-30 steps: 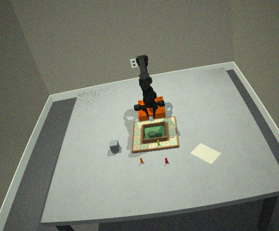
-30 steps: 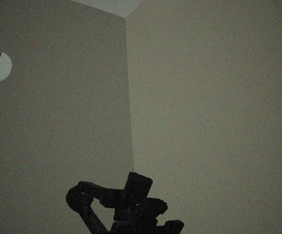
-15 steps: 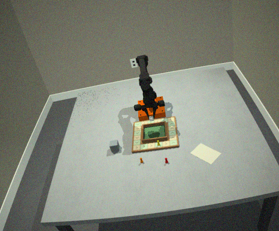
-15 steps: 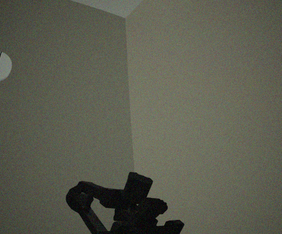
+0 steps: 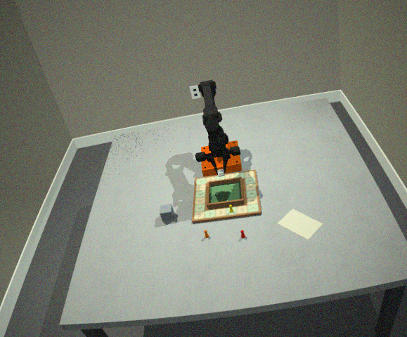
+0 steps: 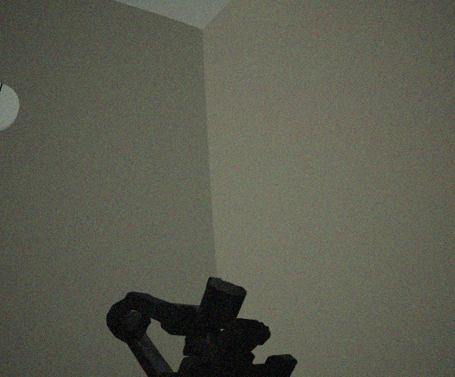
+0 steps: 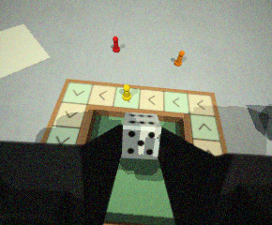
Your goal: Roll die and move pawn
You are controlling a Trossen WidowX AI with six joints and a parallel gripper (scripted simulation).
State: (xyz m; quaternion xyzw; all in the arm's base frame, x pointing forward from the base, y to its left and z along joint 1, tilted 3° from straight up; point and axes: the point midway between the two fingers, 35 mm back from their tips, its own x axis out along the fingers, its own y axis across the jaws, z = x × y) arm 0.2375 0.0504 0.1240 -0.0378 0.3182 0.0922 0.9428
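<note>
While my gripper (image 7: 140, 130) pinches the die (image 7: 141, 132) above the dice tray (image 7: 138, 187), risk: release too near rim, die bounces out, topples yellow pawn (image 7: 126, 92) just ahead.

Grey cube (image 5: 166, 212); paper sheet (image 5: 299, 223); spare pawns (image 5: 206, 234)
</note>
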